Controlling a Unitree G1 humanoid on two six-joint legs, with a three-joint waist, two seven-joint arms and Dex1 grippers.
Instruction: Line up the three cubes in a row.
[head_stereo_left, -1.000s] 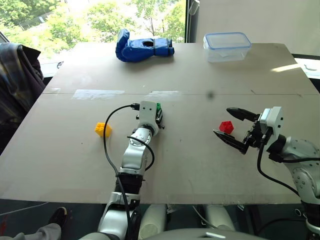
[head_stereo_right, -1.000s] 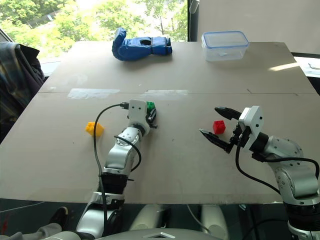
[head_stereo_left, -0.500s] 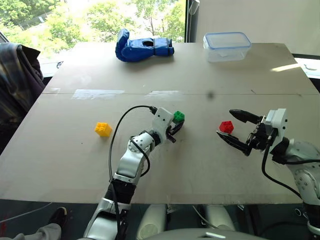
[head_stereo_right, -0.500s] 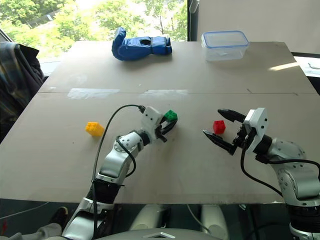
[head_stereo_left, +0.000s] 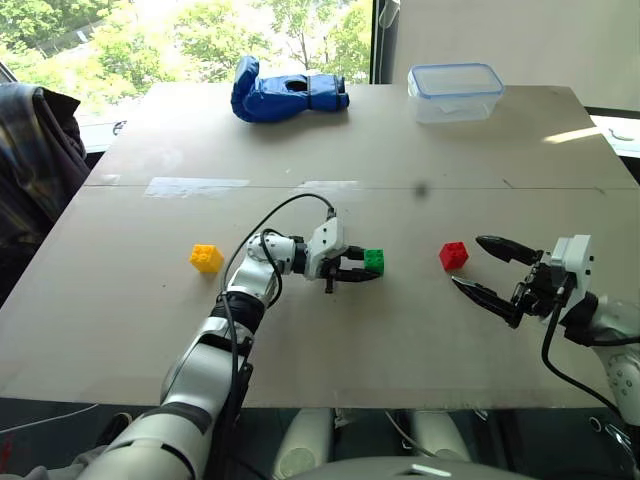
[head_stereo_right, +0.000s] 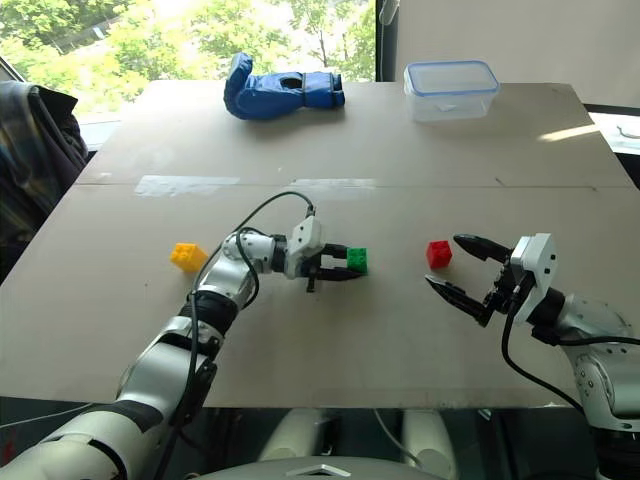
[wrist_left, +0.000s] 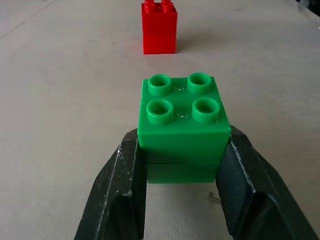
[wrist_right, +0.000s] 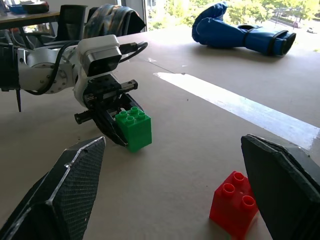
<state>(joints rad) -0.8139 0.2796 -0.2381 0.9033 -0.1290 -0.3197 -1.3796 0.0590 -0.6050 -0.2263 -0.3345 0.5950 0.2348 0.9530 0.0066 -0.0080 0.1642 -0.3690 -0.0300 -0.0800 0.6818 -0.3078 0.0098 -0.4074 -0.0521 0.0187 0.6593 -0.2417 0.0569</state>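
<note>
Green cube (head_stereo_left: 374, 260) sits clamped in left hand (head_stereo_left: 362, 268); right hand (head_stereo_left: 487, 268) gapes empty.

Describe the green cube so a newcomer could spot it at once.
Start at the big tan table and look to the middle of its near half. There the left gripper is shut on the green cube, between the yellow cube and the red cube, which both sit free.

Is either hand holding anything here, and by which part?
The left hand grips the green cube by two opposite side walls. The right hand is open, holding nothing.
</note>
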